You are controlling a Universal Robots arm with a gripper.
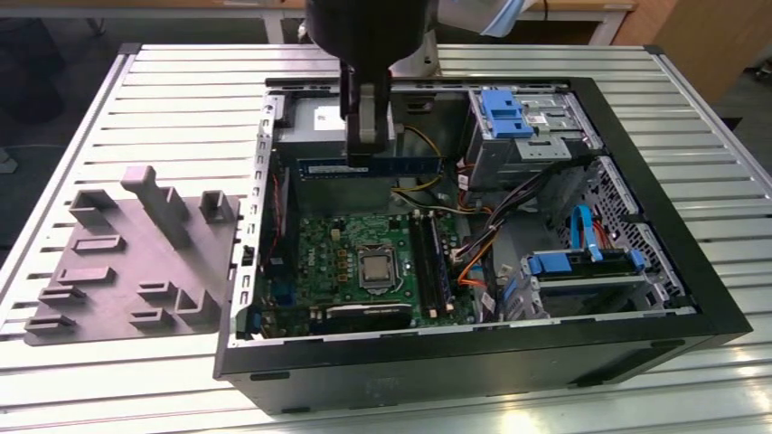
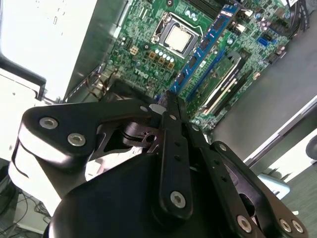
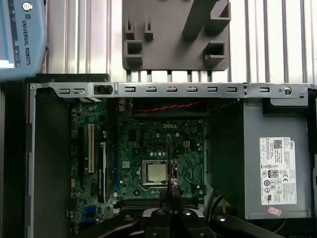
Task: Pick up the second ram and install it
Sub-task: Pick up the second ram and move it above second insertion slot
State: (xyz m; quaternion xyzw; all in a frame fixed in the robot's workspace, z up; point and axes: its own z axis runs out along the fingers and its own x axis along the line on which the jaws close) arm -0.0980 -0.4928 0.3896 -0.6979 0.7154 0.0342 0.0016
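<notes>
The second ram (image 1: 410, 165) is a long bluish stick held level over the back of the open computer case (image 1: 675, 271), just in front of the grey power-supply box (image 1: 311, 117). My gripper (image 1: 365, 163) is shut on it near its middle. In the second wrist view the second ram (image 2: 208, 42) runs out from my shut gripper (image 2: 168, 99) over the green motherboard (image 2: 148, 64). The first wrist view has the second ram (image 3: 169, 148) edge-on as a thin line above my gripper (image 3: 171, 192). The black memory slots (image 1: 428, 253) lie lower on the board, apart from the stick.
A grey fixture plate (image 1: 133, 262) with raised blocks lies on the slatted table at the exterior view's left. Inside the case are the processor (image 1: 376, 269), bundled cables (image 1: 476, 258) and blue drive carriers (image 1: 507, 113). The case walls ring the motherboard.
</notes>
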